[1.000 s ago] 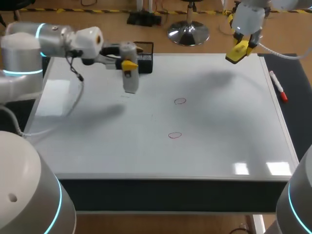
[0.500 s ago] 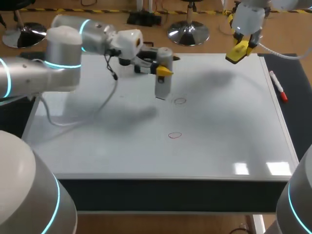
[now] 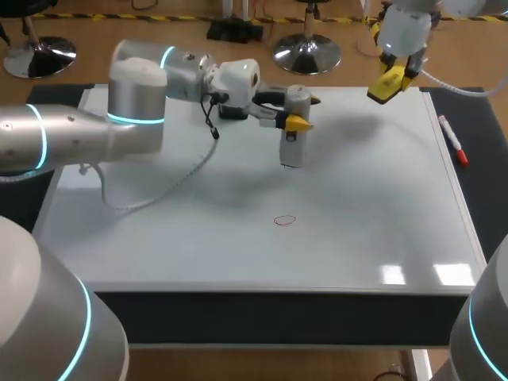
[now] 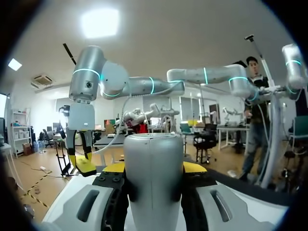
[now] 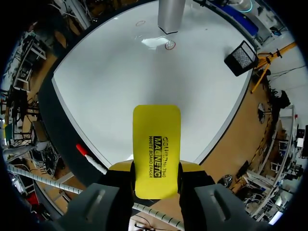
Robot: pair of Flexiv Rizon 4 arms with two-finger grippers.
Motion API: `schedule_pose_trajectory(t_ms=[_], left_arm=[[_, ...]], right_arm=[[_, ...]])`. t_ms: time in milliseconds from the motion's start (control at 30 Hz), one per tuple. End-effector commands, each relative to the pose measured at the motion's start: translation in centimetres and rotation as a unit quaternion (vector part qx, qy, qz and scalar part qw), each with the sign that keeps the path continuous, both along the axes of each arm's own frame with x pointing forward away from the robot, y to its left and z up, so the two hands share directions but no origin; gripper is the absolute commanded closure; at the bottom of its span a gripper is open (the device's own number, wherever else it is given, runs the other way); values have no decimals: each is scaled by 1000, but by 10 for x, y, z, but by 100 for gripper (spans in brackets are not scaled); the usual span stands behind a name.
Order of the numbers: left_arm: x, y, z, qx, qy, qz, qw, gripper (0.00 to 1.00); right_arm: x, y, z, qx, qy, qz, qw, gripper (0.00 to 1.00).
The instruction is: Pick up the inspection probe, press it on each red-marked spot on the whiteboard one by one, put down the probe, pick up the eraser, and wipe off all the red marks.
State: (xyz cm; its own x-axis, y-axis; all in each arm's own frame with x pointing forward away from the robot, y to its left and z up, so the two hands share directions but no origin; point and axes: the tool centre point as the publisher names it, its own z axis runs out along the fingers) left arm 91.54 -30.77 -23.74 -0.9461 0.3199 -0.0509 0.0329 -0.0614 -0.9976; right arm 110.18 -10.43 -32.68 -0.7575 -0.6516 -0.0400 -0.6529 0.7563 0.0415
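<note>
My left gripper (image 3: 295, 121) is shut on the inspection probe (image 3: 293, 131), a grey upright cylinder; its yellow fingertips (image 4: 113, 167) flank the probe (image 4: 154, 178). The probe's lower end hangs at the farther red mark (image 5: 169, 45), which it hides in the head view; whether it touches the board cannot be told. The nearer red mark (image 3: 284, 220) lies on the whiteboard (image 3: 175, 238) towards the front. My right gripper (image 3: 389, 83) is held above the back right corner, shut on the yellow eraser (image 5: 156, 154).
A red marker (image 3: 452, 140) lies on the dark strip just off the whiteboard's right edge. A black mesh basket (image 5: 240, 57) stands at the board's back edge, mostly hidden behind my left arm in the head view.
My left arm has swung right across the back of the whiteboard with the probe, from the back left to the farther red mark. The right arm and eraser have stayed still.
</note>
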Motion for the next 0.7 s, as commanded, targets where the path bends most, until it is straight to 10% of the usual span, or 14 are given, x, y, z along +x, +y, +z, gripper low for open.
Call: schedule_pose_trajectory(t_ms=[33,700], left_arm=[[-4,-9,-3,-5,-4,30,1000,100],[20,-18,-28,-18,14,70,997,100]], right_arm=[[1,-1,1,-2,2,1,1000,100],[1,-1,1,-2,2,1,1000,100]])
